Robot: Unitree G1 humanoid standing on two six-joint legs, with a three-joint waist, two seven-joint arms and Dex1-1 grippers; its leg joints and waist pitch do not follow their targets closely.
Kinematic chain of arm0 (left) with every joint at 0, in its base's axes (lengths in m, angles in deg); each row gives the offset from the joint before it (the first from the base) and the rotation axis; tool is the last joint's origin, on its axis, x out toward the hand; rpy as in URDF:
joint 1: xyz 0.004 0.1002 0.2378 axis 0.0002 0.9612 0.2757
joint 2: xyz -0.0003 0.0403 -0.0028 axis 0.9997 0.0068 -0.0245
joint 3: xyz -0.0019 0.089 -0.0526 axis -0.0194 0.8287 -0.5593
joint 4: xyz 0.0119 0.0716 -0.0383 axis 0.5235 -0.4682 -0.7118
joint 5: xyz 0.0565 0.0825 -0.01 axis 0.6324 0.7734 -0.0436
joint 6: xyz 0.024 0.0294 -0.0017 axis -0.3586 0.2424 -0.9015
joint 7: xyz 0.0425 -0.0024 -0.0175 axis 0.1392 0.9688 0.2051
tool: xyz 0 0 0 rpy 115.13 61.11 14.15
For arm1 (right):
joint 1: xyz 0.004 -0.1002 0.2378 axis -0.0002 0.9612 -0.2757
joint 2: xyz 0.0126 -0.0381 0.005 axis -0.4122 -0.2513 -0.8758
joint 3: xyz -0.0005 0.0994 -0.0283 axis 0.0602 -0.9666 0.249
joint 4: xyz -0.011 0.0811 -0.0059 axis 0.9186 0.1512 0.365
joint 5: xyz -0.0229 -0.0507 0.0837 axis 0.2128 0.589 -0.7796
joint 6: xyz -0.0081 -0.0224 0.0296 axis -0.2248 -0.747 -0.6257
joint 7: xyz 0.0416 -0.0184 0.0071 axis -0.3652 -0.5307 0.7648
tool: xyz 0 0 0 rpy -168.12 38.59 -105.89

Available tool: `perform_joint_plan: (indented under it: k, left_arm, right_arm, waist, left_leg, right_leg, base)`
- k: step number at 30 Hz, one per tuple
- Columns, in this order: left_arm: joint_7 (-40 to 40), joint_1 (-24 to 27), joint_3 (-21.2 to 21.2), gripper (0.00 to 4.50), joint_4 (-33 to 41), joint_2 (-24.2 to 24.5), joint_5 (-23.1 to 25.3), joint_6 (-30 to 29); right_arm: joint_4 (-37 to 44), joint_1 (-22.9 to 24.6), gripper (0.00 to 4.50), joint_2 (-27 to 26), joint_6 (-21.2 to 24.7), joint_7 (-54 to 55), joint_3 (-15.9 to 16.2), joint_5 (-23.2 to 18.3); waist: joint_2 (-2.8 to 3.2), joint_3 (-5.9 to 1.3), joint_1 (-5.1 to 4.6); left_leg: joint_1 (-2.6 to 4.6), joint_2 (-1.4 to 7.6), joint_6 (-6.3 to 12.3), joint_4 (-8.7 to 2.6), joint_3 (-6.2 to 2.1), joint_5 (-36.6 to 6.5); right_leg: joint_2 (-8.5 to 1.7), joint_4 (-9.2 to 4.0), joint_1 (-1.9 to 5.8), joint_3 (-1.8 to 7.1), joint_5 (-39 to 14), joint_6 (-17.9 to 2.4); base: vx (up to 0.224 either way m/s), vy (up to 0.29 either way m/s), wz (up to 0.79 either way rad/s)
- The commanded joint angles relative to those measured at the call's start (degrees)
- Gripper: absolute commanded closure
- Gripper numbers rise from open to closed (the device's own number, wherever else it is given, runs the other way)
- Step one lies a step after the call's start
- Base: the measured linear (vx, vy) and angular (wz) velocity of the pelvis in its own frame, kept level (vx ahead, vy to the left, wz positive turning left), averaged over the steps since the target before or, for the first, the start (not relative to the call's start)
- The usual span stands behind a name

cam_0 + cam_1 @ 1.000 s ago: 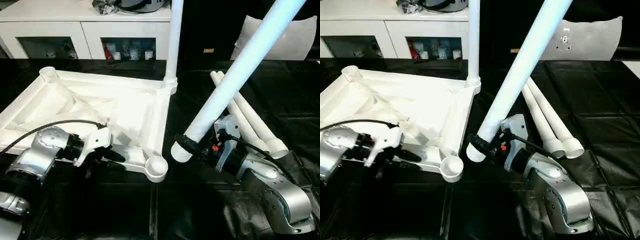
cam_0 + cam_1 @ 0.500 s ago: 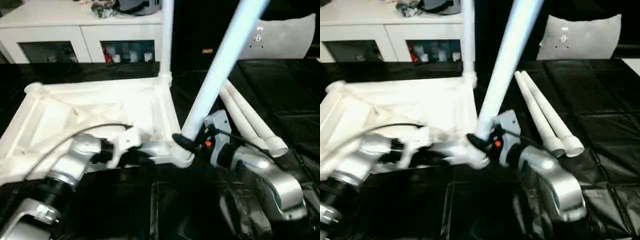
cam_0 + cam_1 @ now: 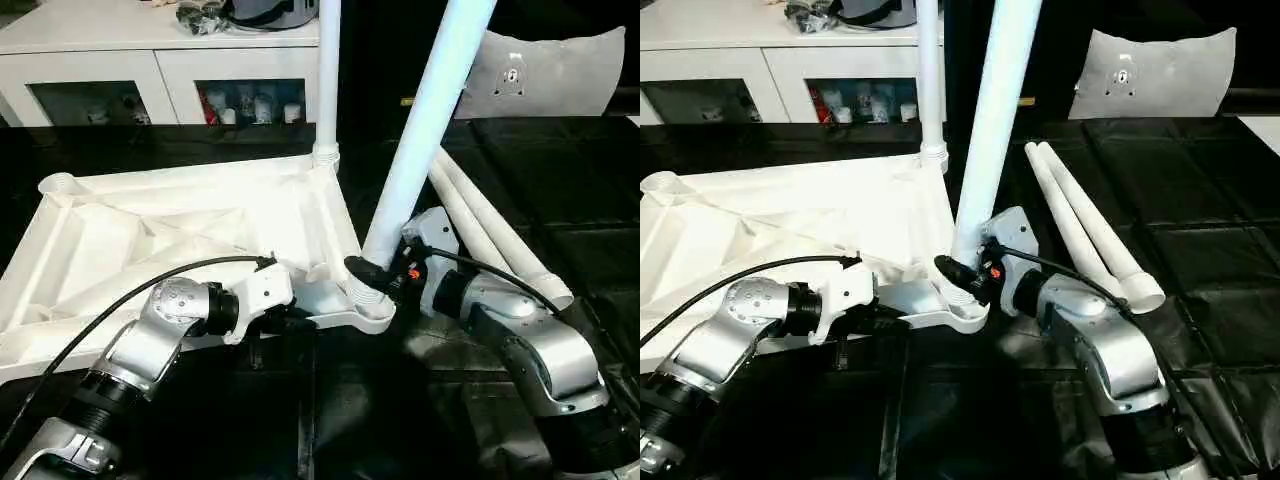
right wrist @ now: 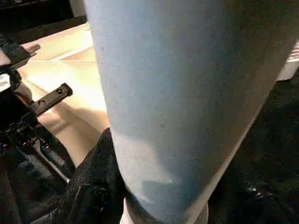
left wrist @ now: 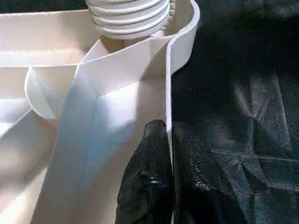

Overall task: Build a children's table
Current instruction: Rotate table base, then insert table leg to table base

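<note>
The white table top (image 3: 180,225) lies upside down, ribbed underside up. One white leg (image 3: 327,90) stands upright in its far right corner socket. My right gripper (image 3: 385,275) is shut on a second leg (image 3: 430,120), steeply tilted, just above its lower end. That leg's threaded end (image 5: 128,16) sits at the mouth of the near right corner socket (image 3: 368,305). My left gripper (image 5: 169,135) is shut on the top's near rim, one black finger (image 5: 149,172) inside the wall. Two loose legs (image 3: 490,230) lie to the right.
The black-covered work table (image 3: 570,210) carries everything. A white cabinet (image 3: 150,50) with small items stands behind it. A flat white rounded panel (image 3: 550,75) leans at the back right. My left arm's cable (image 3: 100,310) arcs over the top's near edge.
The held leg has swung more upright and its lower end has come onto the near right corner socket. My left gripper has moved right together with the top's near right corner. The camera has shifted.
</note>
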Motion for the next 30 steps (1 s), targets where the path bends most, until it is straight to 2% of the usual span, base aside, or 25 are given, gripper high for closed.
perform_joint_plan:
  k: [1,8,12,16,19,20,27,30]
  left_arm:
    - [1.1,0.7,-1.3,4.50,1.3,0.1,-2.7,0.2]
    - [2.1,0.4,-1.4,4.50,0.1,1.1,-2.5,1.0]
    - [4.8,0.4,-1.7,4.50,0.0,2.5,-3.0,1.3]
    - [5.7,0.0,-1.7,4.50,-0.3,3.1,-2.9,1.5]
    - [6.2,-0.6,-1.6,4.50,-1.1,3.5,-2.6,2.1]
    - [6.4,-0.7,-1.5,4.50,-1.2,3.6,-2.6,2.3]
    - [8.2,-1.1,-1.1,4.50,-1.1,3.7,-3.4,2.7]
    - [8.4,-1.3,-1.1,4.50,-1.3,3.7,-3.2,2.8]
  right_arm:
    - [-2.1,1.2,2.59,0.8,1.4,-0.9,1.8,0.4]
    - [-1.1,1.6,2.59,1.3,2.4,-1.7,0.6,-0.3]
    - [2.1,2.9,2.59,3.4,4.6,-3.8,-0.6,-2.6]
    - [2.7,3.3,2.59,4.3,5.0,-4.5,-1.1,-2.9]
    - [3.2,3.0,2.59,4.6,5.6,-4.7,-1.6,-3.5]
    - [3.1,2.9,2.59,4.7,5.7,-4.8,-1.6,-3.6]
    - [-0.7,2.3,2.59,3.6,4.6,-4.8,-0.9,-3.3]
    - [-2.6,2.4,2.59,3.1,3.9,-4.7,-1.3,-3.4]
  waist:
    - [-0.76,-3.25,0.19]
    - [-0.82,-3.20,0.20]
    - [-0.83,-3.20,0.35]
    - [-0.82,-3.12,0.24]
    - [-0.77,-3.25,0.31]
    - [-0.64,-3.28,0.34]
    - [-0.72,-3.42,0.35]
    - [-0.68,-3.24,0.26]
  left_leg:
    - [1.54,3.64,2.52,-3.31,-1.58,-6.7]
    - [1.69,3.72,1.93,-3.43,-1.55,-7.7]
    - [1.70,3.73,2.08,-3.51,-1.56,-7.8]
    - [1.79,3.75,1.55,-3.57,-1.53,-8.9]
    - [1.73,3.74,1.51,-3.51,-1.54,-8.2]
    - [1.68,3.65,1.67,-3.44,-1.51,-7.8]
    - [1.73,3.74,1.41,-3.44,-1.52,-8.1]
    - [1.75,3.73,0.99,-3.53,-1.49,-9.4]
  right_leg:
    - [-6.50,-4.49,1.51,2.56,1.5,-10.7]
    - [-6.43,-4.69,1.37,2.72,0.0,-10.4]
    - [-6.33,-4.66,1.37,2.72,0.4,-10.0]
    - [-6.38,-4.88,1.23,2.76,-1.7,-10.4]
    - [-6.40,-4.76,1.33,2.81,-0.8,-10.5]
    - [-6.33,-4.76,1.32,2.82,0.0,-10.5]
    - [-6.38,-4.61,1.38,2.75,0.7,-11.0]
    - [-6.45,-4.88,1.29,2.78,-1.5,-11.2]
  base:
    - [0.000,0.000,0.00]
    - [0.000,0.000,0.00]
    - [0.000,0.000,0.00]
    - [0.000,0.000,0.00]
    - [0.000,0.000,0.00]
    - [0.000,0.000,0.00]
    - [0.000,0.000,0.00]
    - [0.000,0.000,0.00]
